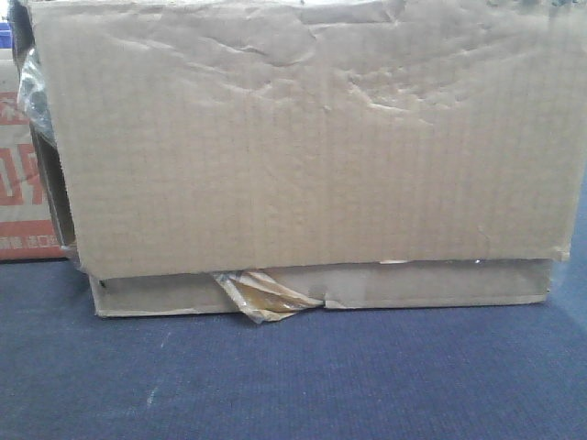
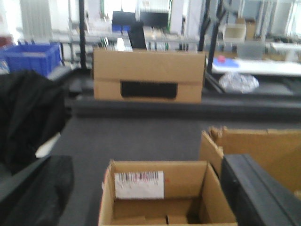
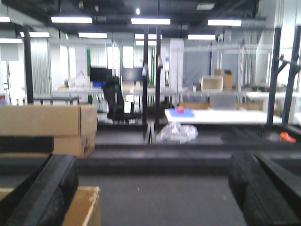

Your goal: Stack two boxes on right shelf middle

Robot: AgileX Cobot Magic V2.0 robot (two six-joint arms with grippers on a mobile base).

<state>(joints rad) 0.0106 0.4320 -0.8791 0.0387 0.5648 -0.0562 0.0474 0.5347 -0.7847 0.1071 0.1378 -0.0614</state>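
Note:
In the left wrist view a small open cardboard box (image 2: 164, 188) with a white barcode label on its inner wall sits on the dark floor. My left gripper (image 2: 148, 209) is open, its black fingers (image 2: 37, 188) wide apart on either side of this box. A second open cardboard box (image 2: 263, 146) stands behind the right finger. My right gripper (image 3: 150, 202) is open and empty over bare floor, with a cardboard box corner (image 3: 87, 207) by its left finger. In the front view a big dented cardboard box (image 1: 303, 137) fills the frame. No shelf is recognisable.
A closed cardboard box with a black slot (image 2: 148, 75) stands across the floor; it also shows in the right wrist view (image 3: 47, 127). A blue bin (image 2: 33, 59), black cloth (image 2: 23, 113) and a plastic bag (image 3: 178, 133) lie around. A red-printed carton (image 1: 18, 174) stands at the left.

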